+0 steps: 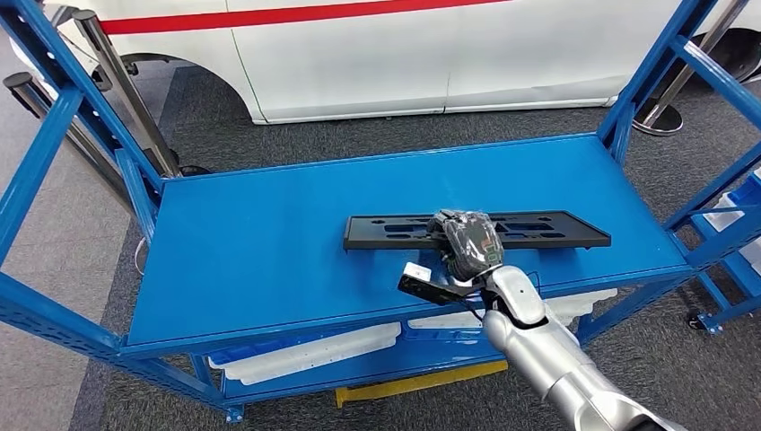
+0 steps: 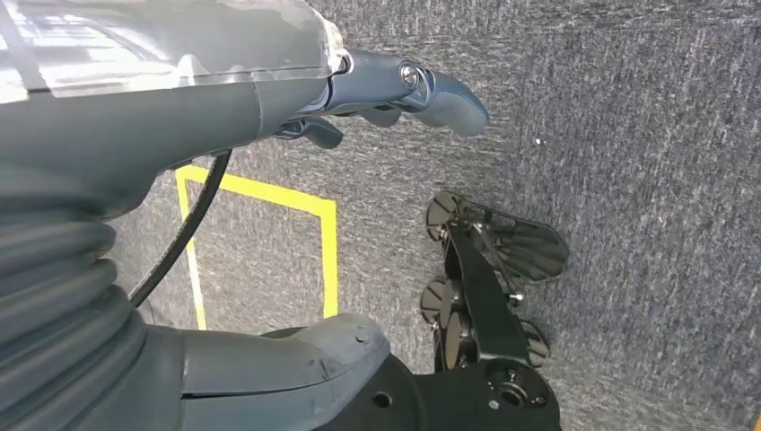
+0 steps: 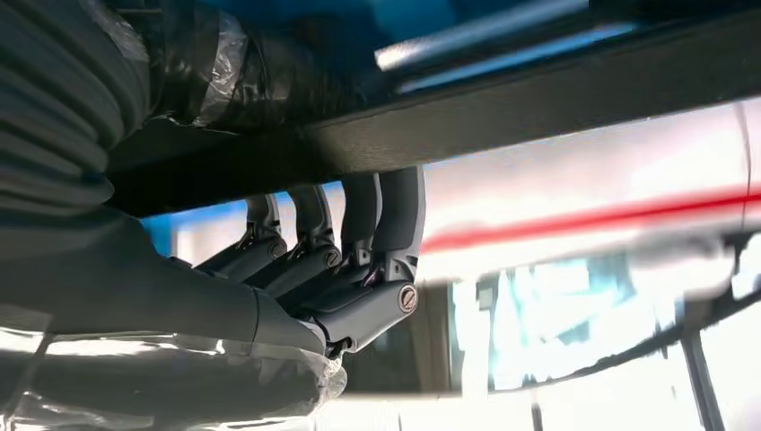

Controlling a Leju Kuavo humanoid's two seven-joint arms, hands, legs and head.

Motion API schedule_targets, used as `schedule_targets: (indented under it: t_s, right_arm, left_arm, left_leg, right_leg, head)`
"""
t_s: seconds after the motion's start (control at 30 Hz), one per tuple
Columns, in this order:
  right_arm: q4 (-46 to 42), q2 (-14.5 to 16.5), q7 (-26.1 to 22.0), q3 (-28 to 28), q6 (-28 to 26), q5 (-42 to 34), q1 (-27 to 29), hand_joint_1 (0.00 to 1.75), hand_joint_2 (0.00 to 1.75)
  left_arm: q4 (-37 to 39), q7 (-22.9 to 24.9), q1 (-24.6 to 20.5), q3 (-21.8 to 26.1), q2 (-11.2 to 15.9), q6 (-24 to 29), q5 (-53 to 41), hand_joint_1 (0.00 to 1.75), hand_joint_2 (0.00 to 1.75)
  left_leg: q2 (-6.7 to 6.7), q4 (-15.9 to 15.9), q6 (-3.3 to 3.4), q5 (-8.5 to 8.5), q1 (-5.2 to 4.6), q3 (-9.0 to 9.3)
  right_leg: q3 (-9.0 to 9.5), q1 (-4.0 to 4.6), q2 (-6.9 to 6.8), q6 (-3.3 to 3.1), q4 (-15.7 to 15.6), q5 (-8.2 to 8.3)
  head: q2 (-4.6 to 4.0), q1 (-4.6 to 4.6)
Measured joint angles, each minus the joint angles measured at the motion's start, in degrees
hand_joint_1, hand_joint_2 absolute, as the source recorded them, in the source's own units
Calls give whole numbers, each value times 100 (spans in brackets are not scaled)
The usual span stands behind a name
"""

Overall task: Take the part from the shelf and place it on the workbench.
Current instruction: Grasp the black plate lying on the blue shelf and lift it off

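Note:
A long black slotted part [image 1: 547, 229] lies flat on the blue shelf top [image 1: 269, 242], right of centre near the front edge. My right hand [image 1: 468, 241] sits over the part's middle, reaching in from the front. In the right wrist view its dark fingers [image 3: 359, 242] curl around the edge of the part [image 3: 556, 99], with the thumb side on the opposite face. My left hand [image 2: 269, 99] hangs over grey carpet, fingers stretched out and holding nothing.
Blue frame posts rise at the shelf's corners [image 1: 642, 81]. White trays [image 1: 305, 355] sit on the lower level, above a yellow strip [image 1: 422, 382]. A white car with a red stripe [image 1: 404, 54] stands behind. Another blue rack [image 1: 740, 215] stands to the right. Yellow floor tape [image 2: 328, 242] marks the carpet.

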Motion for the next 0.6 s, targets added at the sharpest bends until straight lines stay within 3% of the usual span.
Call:
schedule_targets:
  t_s: [0.17,0.43,0.53,0.6]
  right_arm:
    - [-259,-5,-139,-302,-611,278,450,175,175]
    - [-654,67,-579,-962,-664,516,959,175,175]
    - [-744,138,-830,-1204,-665,573,1082,175,175]
    - [-785,190,-993,-1402,-667,597,1157,175,175]
  left_arm:
    - [0,46,17,-1,3,53,-30,0,175]
    - [0,92,36,-15,19,97,-103,0,175]
    - [0,103,45,-19,28,105,-107,0,175]
    - [0,118,43,-23,31,112,-110,0,175]
  left_leg:
    - [0,10,0,-1,-4,-18]
    - [-2,71,21,-9,-27,-75]
    - [5,62,81,50,-13,-96]
    - [20,5,151,129,19,-114]
  right_leg:
    - [-13,-5,2,5,-6,4]
    - [-35,-23,0,48,-10,32]
    - [-47,-35,3,102,-10,58]
    - [-131,-26,6,114,172,-121]
  head:
    - [0,0]
    - [0,0]
    - [0,0]
    - [0,2]
